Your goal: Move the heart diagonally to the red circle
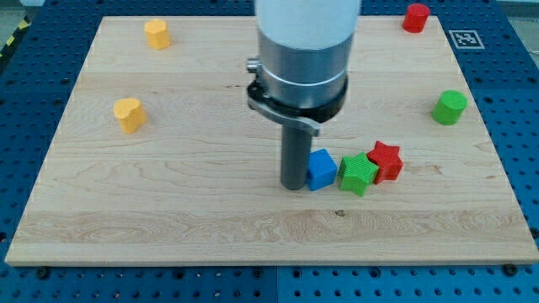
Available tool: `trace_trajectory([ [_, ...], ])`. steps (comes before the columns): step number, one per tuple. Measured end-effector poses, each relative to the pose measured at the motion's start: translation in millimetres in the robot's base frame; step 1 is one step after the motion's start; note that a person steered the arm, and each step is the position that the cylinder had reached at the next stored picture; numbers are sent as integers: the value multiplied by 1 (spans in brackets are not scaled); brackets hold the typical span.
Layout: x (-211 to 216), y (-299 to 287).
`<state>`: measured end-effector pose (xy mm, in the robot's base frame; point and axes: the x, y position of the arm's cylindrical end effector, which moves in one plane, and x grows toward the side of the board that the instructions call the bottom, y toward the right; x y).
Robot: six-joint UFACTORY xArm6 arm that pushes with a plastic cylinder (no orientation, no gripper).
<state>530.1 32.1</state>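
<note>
The yellow heart (pixel 129 114) lies at the view's left side of the wooden board (pixel 168 210). The red circle (pixel 415 17) stands at the board's top right corner. My tip (pixel 294 185) rests on the board near the middle, touching or just left of the blue block (pixel 321 169). It is far to the right of the heart and well below and left of the red circle.
A green star block (pixel 359 173) and a red star block (pixel 386 162) sit in a row right of the blue block. A yellow hexagon block (pixel 157 34) is at the top left. A green circle (pixel 450 107) is at the right.
</note>
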Motion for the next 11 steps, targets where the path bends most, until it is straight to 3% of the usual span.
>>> trace_trajectory([
  [2,8,-5],
  [4,22,-71],
  [7,23,-86],
  [9,9,-172],
  [11,-51,-268],
])
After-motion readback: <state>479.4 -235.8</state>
